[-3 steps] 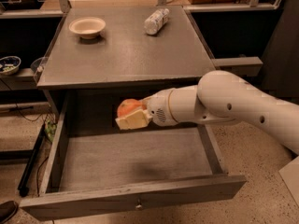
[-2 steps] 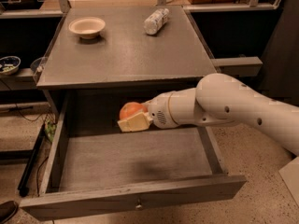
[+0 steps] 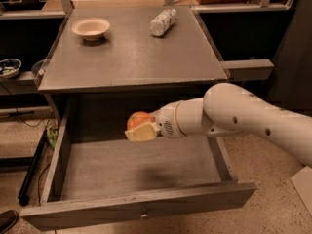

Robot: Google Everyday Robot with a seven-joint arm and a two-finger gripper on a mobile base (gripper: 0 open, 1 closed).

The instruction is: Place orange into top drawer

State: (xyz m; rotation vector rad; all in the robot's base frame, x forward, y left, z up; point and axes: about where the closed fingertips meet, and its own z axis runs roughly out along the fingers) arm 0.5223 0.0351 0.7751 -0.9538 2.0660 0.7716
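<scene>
Right, nearest me the top drawer (image 3: 141, 201) stands pulled out, its knob (image 3: 144, 211) at the centre of the front panel and its floor bare. The gripper (image 3: 139, 126) hangs above the rear half of that floor, just below the front edge of the tabletop (image 3: 131, 57). Its claw is closed on the orange (image 3: 138, 118), holding it clear of the wood. My worry is the drop: let go from this height, a round fruit will likely bounce and roll to the back wall or a corner, so I would bring it lower first. The other risk is the wrist or fruit catching the tabletop's underside if I lift rather than descend. The orange shows as an orange-red dome above the pale finger pad (image 3: 142, 132), with its lower half hidden. Farther off on the tabletop sit the cream bowl (image 3: 90, 28) and the clear bottle (image 3: 162, 22), which lies on its side, both well apart from my work
</scene>
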